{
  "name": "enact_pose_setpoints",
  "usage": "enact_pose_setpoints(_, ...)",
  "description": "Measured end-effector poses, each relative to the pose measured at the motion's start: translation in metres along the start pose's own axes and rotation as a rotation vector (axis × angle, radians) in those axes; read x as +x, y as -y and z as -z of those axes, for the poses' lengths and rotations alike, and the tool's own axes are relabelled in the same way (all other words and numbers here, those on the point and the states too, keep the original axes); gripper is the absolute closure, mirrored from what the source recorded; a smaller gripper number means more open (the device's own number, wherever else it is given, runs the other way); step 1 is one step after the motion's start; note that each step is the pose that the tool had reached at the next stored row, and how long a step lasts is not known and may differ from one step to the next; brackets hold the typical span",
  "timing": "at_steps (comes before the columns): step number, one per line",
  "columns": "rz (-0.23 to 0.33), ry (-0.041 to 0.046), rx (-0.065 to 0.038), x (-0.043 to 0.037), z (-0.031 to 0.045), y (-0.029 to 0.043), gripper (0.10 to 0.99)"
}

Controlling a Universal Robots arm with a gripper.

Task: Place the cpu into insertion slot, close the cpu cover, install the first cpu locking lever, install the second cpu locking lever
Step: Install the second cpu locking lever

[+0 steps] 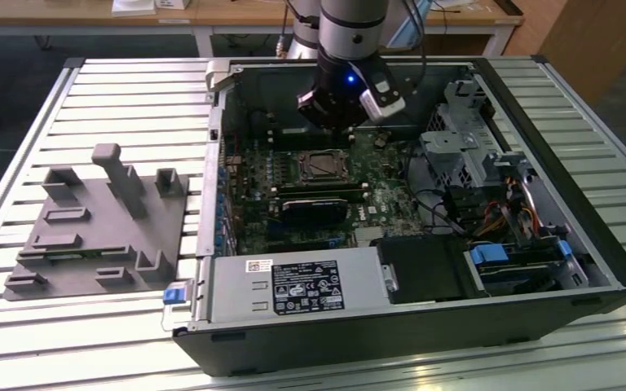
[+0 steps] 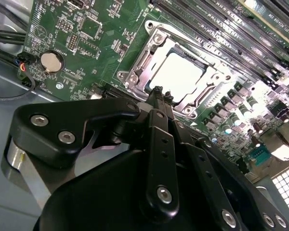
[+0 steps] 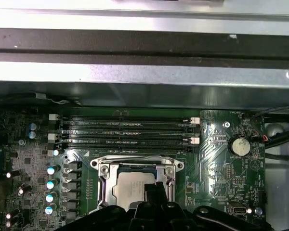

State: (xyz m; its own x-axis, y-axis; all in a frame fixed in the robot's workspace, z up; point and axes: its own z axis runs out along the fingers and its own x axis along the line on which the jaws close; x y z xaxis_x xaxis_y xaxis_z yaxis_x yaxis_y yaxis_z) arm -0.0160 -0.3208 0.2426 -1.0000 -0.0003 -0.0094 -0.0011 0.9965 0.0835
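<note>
While the gripper [image 2: 158,94] hung above the motherboard [image 1: 346,191] at upper centre of the exterior view, its jaws looked clenched together on nothing. Just beyond their tip in the second wrist view, the cpu [image 2: 177,74] lay seated in the slot [image 2: 142,62], framed by the cover [image 2: 209,84].

Slatted metal table [image 1: 128,81] carries computer case [image 1: 400,326], grey fixture [image 1: 95,236].
</note>
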Motion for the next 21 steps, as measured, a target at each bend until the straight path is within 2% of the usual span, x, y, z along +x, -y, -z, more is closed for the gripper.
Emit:
enact_pose_setpoints(12,0.0,0.0,0.0,0.0,0.0005,0.0059,0.98)
enact_pose_setpoints(21,0.0,-0.0004,0.0,0.0,0.0029,0.0071,0.98)
